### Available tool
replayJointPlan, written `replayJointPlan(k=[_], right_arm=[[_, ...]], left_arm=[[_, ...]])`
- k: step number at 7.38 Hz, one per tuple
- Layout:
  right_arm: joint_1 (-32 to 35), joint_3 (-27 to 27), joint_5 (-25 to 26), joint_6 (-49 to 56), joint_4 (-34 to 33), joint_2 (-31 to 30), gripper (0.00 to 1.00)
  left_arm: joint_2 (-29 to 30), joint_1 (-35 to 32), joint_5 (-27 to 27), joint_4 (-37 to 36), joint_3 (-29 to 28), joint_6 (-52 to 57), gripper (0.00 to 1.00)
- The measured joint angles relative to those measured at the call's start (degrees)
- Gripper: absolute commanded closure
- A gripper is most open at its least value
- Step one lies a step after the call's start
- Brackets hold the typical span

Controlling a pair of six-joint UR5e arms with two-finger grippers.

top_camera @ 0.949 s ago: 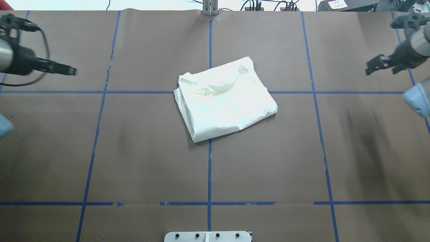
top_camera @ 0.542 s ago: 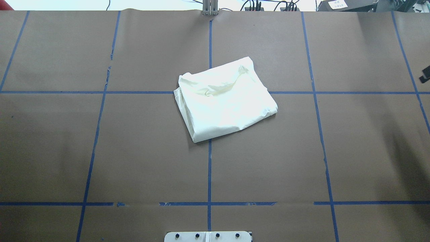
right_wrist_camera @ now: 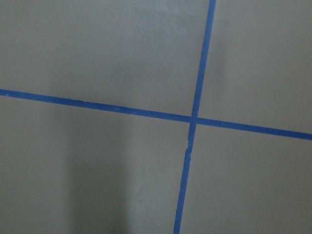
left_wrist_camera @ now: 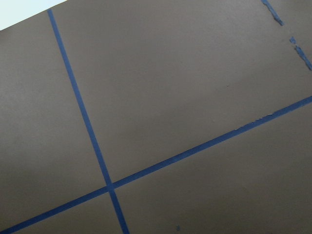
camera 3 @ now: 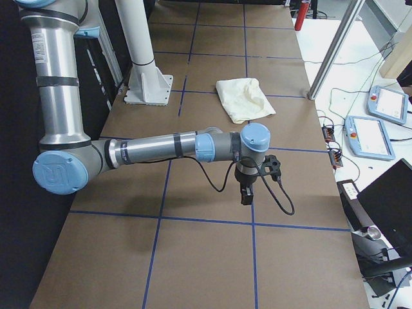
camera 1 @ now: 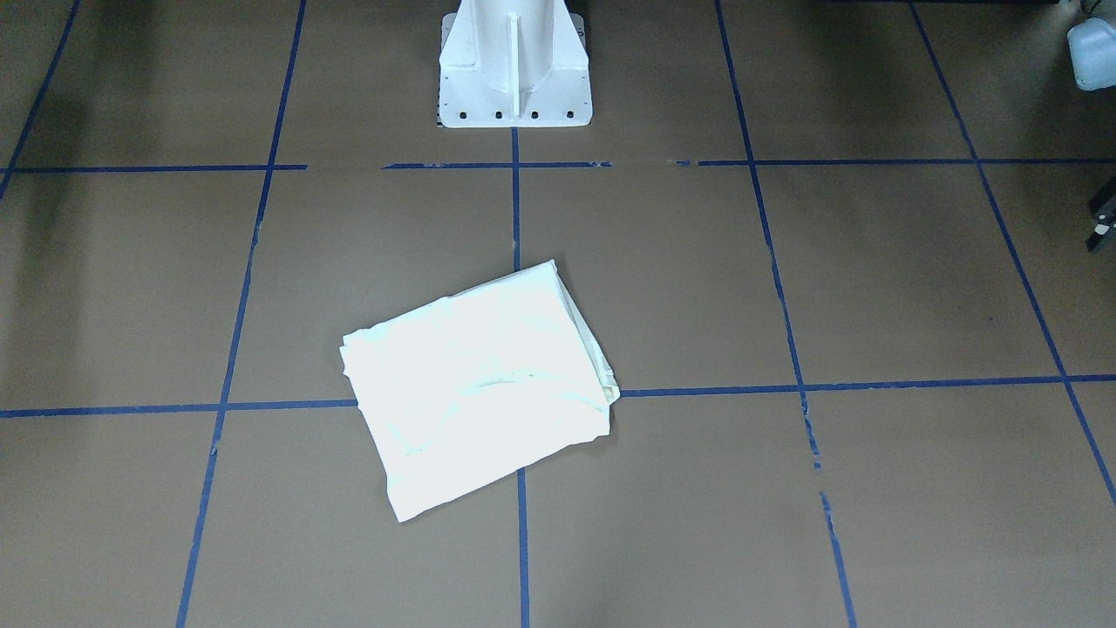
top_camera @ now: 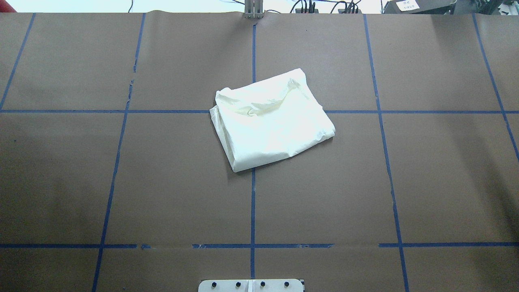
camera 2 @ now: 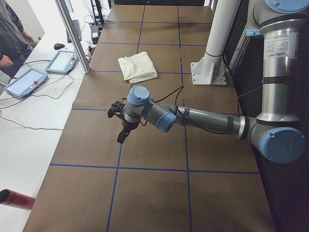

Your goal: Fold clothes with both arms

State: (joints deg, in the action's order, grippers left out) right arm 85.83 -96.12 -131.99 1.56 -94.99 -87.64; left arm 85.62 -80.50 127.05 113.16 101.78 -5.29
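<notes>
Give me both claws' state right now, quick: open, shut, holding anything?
Left claw: cannot tell open or shut; clear of the shirt.
Right claw: cannot tell either; also clear of the shirt.

You are in a robotics lab: around the white pedestal (camera 1: 514, 65), a brown table (top_camera: 162, 182) gridded with blue tape (top_camera: 252, 211), teach pendants (camera 2: 62, 62) and cables (top_camera: 309, 5) beyond it.

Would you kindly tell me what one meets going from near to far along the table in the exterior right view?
Right end effector → folded cream shirt → red cylinder at the far end.
</notes>
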Motion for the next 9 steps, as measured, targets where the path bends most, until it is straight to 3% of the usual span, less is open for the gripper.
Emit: replayJointPlan(k=[2, 5, 9], right_arm=[[0.2, 3.0, -1.8, -0.2, 0.2, -0.8, 0.0], [1.3, 4.0, -5.3, -0.2, -0.2, -2.8, 0.0], [4.3, 0.8, -5.5, -0.3, 0.4, -7.7, 0.0]], left_arm=[[-1.1, -1.1, -0.1, -3.3, -2.0, 0.3, 0.0], [-0.4, -3.6, 0.2, -21.0, -1.7, 10.3, 0.0], [-0.4, -5.1, 1.5, -25.0, -2.1, 17.2, 0.0]])
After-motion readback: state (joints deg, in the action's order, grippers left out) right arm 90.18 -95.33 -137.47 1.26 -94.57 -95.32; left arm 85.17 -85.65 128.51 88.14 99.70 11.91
